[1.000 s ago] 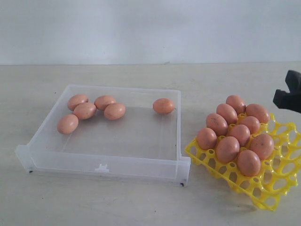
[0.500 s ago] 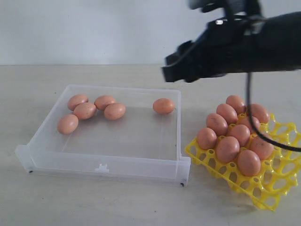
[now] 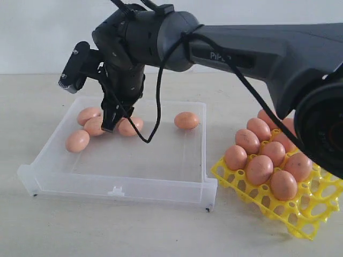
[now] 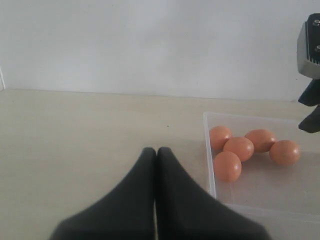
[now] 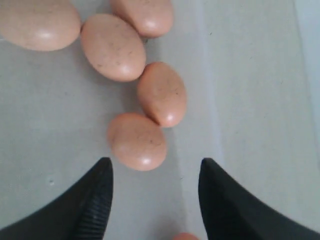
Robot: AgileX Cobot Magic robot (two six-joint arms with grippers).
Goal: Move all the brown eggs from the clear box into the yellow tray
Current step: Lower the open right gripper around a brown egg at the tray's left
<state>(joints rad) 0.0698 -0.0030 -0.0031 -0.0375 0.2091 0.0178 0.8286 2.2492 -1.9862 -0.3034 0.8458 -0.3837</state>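
At left of exterior frame, in clear box (image 3: 134,187): cluster of brown eggs (image 3: 77,141). Left pincer (image 4: 156,152) clenched, empty, over bare tabletop (image 4: 75,130) beside box. Right pincer (image 3: 111,124) released, empty, hangs over cluster, so judged the nearer arm. Wrist view: nearest egg (image 5: 137,141) just ahead of fingertips (image 5: 100,185), off-centre toward one finger, long axis seemingly oblique to gap. Lone egg (image 3: 186,120) mid-frame, near box's right wall. Yellow tray (image 3: 311,214), lower right, holds rest.

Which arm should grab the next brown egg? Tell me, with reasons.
Right. The right gripper hangs, jaws open, over the brown eggs in the clear box; the left gripper sits shut outside it.
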